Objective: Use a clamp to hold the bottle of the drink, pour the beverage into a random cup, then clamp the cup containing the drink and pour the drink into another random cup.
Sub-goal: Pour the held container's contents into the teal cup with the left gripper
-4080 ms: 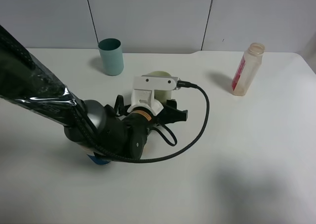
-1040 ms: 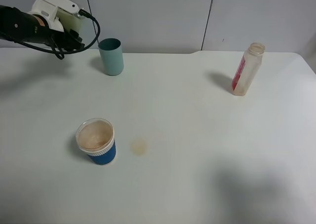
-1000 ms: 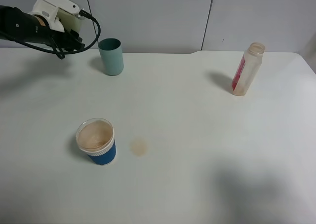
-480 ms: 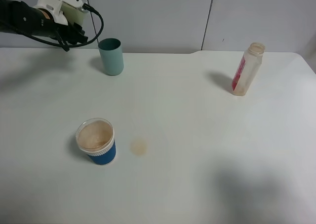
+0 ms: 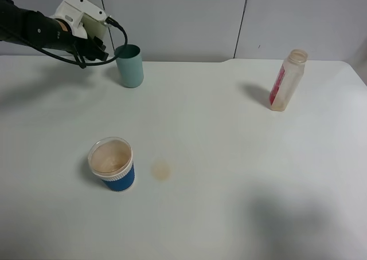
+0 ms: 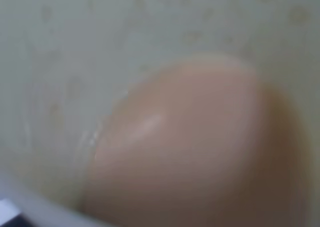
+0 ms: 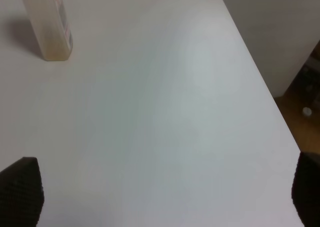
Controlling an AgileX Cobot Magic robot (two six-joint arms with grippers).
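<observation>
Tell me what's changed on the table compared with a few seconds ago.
The left claw, shut on the pale yellow-green cup, lifted off the table and swung up-left, now edging toward the teal cup. The blue cup holds beverage. The bottle and the spill haven't moved.

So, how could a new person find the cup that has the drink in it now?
Start from the white table and go to its front left part. The blue cup with a white rim stands there alone, beside a small brown stain. Unlike the teal cup, it is full of pinkish-brown liquid.
</observation>
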